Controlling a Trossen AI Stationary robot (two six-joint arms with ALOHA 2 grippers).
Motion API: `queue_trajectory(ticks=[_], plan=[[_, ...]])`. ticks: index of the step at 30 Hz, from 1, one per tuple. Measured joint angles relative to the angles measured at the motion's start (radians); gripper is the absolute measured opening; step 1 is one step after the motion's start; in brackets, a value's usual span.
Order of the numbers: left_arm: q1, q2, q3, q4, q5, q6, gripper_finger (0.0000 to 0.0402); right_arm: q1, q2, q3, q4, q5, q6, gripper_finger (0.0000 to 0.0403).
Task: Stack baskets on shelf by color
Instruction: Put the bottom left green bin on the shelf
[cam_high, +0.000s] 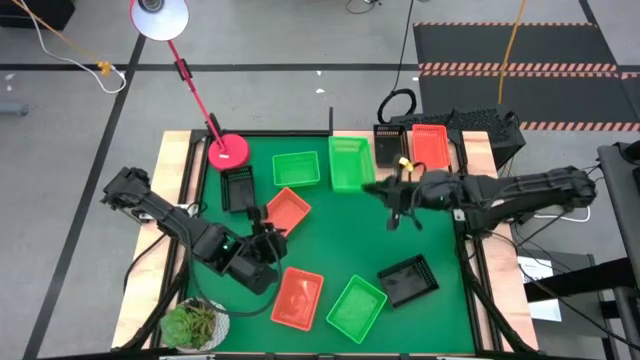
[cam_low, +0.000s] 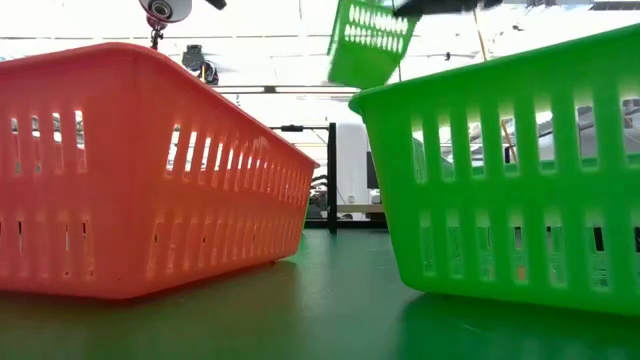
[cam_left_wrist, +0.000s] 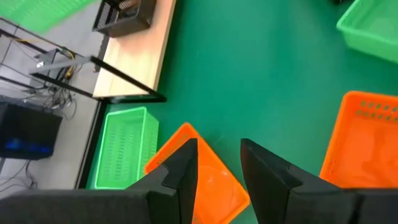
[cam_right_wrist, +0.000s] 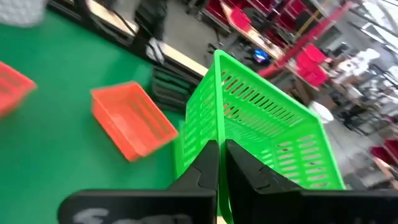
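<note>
The lifted green basket (cam_right_wrist: 261, 124) hangs tilted above the tabletop (cam_high: 350, 250) at about one o'clock from the mat's centre, its slotted plastic wall pinched between the nearly closed fingers of the right hand (cam_right_wrist: 219, 163). Directly beside it at eleven o'clock another green basket (cam_high: 296, 169) lies flat. At the far right, around two o'clock, an orange-red basket (cam_high: 430, 146) rests on the pale wooden shelf (cam_high: 470, 150) next to a black basket (cam_high: 387, 146). The left hand (cam_left_wrist: 219, 163) hovers at nine o'clock with its fingers narrowly parted, holding nothing, over a tilted orange-red basket (cam_high: 288, 210). All the baskets are shallow rectangular trays with rows of vertical slots. No writing is legible.
</note>
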Motion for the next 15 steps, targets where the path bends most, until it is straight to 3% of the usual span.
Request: queue_trajectory(ticks=[6, 15], plan=[[0.027, 0.0, -0.022, 0.019, 0.008, -0.004, 0.0122, -0.142, -0.037, -0.096, 0.031, -0.019, -0.074, 0.0003], [0.032, 0.0, -0.022, 0.022, 0.021, 0.007, 0.0122, -0.334, 0.021, -0.2, 0.171, -0.219, -0.096, 0.0003]])
